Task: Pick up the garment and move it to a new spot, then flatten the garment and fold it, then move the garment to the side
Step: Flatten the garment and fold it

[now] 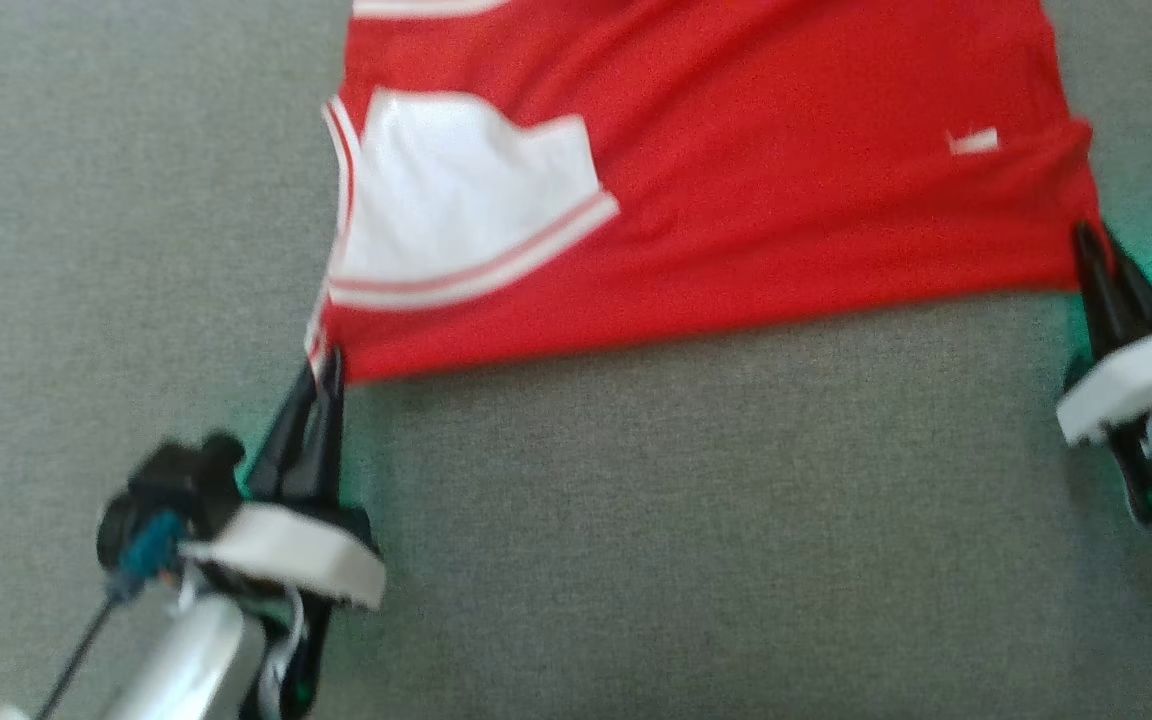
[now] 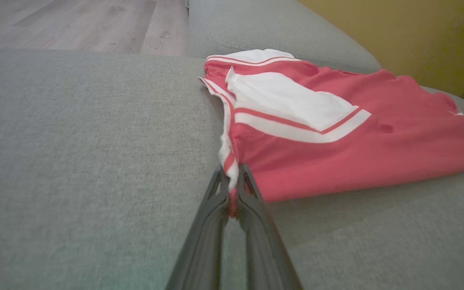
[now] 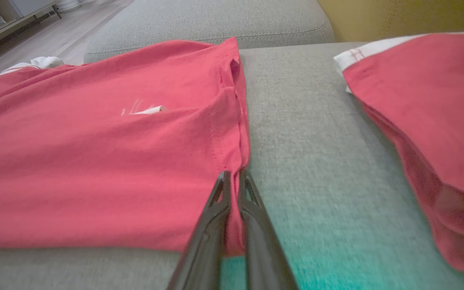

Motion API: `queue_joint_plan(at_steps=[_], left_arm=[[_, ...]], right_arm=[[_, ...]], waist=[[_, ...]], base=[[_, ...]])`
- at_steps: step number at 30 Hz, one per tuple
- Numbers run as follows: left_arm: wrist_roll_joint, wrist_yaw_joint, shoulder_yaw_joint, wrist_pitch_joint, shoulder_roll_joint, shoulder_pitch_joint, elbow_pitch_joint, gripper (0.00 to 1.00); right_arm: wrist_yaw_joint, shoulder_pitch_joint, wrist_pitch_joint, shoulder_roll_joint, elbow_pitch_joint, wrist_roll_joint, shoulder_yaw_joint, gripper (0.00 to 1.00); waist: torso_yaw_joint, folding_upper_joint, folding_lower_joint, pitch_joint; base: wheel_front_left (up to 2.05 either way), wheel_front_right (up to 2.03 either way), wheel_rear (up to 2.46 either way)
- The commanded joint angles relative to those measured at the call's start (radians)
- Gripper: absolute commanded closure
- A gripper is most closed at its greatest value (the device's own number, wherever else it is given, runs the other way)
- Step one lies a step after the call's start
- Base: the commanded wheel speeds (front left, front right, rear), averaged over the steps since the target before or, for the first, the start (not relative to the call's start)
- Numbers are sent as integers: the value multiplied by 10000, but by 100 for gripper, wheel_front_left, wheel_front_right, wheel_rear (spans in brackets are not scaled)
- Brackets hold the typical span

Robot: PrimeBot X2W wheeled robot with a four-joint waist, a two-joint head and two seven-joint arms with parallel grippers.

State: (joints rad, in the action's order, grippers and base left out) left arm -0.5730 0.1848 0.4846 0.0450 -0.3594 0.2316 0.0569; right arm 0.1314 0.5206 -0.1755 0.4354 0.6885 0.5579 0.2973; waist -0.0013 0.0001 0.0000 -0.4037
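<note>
Gripping garment (image 1: 786, 200) corners: left end effector (image 1: 329, 365), right end effector (image 1: 1084, 235) both clamped; grey couch (image 1: 636, 500), wood floor (image 2: 75, 24).

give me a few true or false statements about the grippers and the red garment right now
1. The left gripper has its jaws shut on a near corner of the red garment. True.
2. The right gripper hangs open, apart from the cloth. False: its jaws are shut on the other near corner.
3. The garment lies on a wooden table. False: it lies on a grey cushion.
4. A second red item lies apart from it, on the right gripper's side. True.
5. The white panel sits at the right gripper's end. False: it is at the left gripper's end.
</note>
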Motion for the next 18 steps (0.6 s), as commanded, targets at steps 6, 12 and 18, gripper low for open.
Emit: queue_joint_plan(at_steps=[6,12,18], left_arm=[[-128,219,-289,569,-210,-1269,-823,100],[-272,412,-135,471,-286,-2236,-1295,100],[-540,629,-37,176,-370,-3071,-1734,100]], right_arm=[[-7,-1760,-74,1069,-1093,382,-19,100],[-7,-3070,103,1429,-1965,192,-513,100],[-7,-4343,526,1281,-3075,-324,-1495,100]], waist=[[94,-1,0,735],[70,-1,0,994],[-9,-1,0,1048]], base=[[0,0,0],[0,0,0],[0,0,0]])
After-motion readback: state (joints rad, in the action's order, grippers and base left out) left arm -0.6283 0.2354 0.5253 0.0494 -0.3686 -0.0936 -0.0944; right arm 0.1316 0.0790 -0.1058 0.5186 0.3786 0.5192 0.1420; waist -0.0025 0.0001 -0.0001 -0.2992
